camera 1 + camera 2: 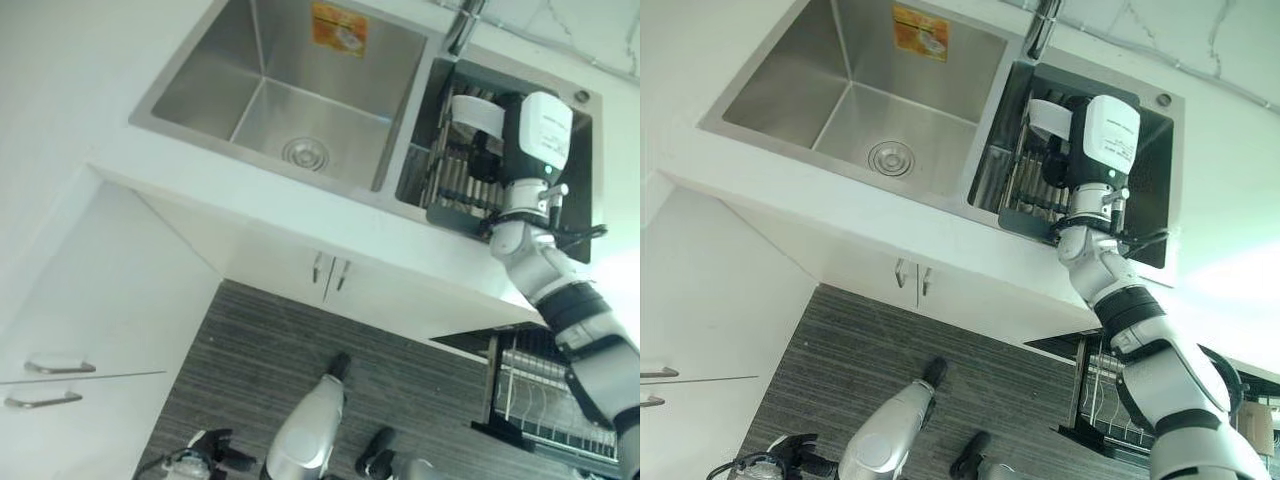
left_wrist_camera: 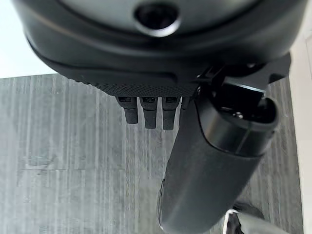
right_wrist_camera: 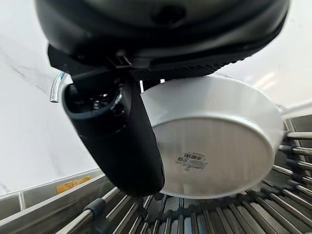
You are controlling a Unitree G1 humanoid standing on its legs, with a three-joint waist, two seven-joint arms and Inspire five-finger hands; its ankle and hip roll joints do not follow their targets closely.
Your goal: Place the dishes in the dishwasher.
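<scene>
- Left eye view: the right hand (image 1: pixel 487 150) reaches over the dish rack (image 1: pixel 455 175) set in the small right-hand basin, beside the empty sink (image 1: pixel 290 95). A white dish (image 1: pixel 475 112) stands on edge in the rack at the hand. The dishwasher basket (image 1: pixel 550 400) is pulled out below the counter.
- Right eye view: same arrangement; the faucet (image 1: pixel 1042 25) rises behind the rack.
- Left wrist view: the left hand (image 2: pixel 161 105) hangs over the grey floor (image 2: pixel 73 161), fingers loosely extended, holding nothing.
- Right wrist view: thumb and fingers pinch the dish's rim, its underside facing the camera, above the rack's bars.
</scene>
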